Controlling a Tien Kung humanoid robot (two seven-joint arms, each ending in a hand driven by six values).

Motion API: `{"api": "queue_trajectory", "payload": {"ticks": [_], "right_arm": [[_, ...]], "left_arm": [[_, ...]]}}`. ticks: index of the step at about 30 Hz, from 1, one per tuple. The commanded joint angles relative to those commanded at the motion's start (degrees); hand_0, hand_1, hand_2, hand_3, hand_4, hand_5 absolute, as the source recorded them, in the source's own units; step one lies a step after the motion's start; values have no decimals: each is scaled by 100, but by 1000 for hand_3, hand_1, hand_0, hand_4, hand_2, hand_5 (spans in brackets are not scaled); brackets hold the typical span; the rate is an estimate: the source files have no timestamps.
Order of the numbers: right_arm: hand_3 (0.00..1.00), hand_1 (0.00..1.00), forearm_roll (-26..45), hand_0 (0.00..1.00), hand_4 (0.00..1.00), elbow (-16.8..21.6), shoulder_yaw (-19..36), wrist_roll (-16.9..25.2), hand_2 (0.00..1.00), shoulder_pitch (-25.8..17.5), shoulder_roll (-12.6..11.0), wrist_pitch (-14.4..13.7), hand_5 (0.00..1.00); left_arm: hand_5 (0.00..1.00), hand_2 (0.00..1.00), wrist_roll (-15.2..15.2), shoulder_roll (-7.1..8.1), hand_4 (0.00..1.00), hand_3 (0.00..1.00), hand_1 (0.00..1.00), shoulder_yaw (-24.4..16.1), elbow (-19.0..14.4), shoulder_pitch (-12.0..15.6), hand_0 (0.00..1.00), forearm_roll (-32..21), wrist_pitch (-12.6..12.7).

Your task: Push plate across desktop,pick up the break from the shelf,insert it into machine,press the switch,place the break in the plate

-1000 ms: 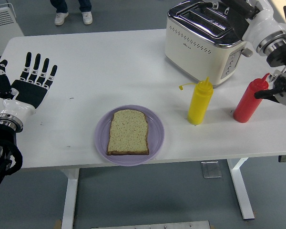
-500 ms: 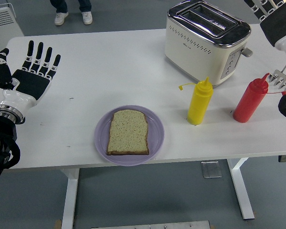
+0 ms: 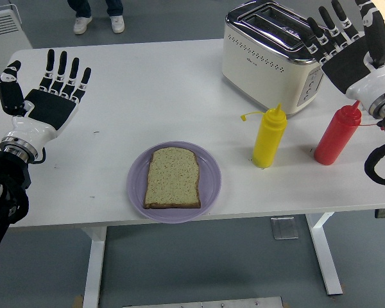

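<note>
Bread slice [image 3: 172,178] lies on purple plate [image 3: 136,186], toaster [image 3: 276,54] slots empty; I judge the task complete, my left hand [image 3: 48,102] and right hand [image 3: 346,51] splayed, holding nothing.

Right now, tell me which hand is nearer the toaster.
Right. The right hand, fingers spread and empty, is up beside the toaster at its right end. The left hand, also open, is over the table's far left side, well away from it.

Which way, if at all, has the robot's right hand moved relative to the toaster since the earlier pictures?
Yes. The right hand has turned palm-up with fingers spread and now sits beside the toaster's right end, above the red bottle.
</note>
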Motion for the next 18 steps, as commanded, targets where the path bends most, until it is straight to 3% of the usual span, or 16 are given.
{"api": "queue_trajectory", "payload": {"ticks": [18], "right_arm": [[736,773,37,822,783,92,138,-184,772,-347,57,81,599]], "left_arm": [[998,771,181,-78,639,780,781,17,-42,13,815,19,-42]]}}
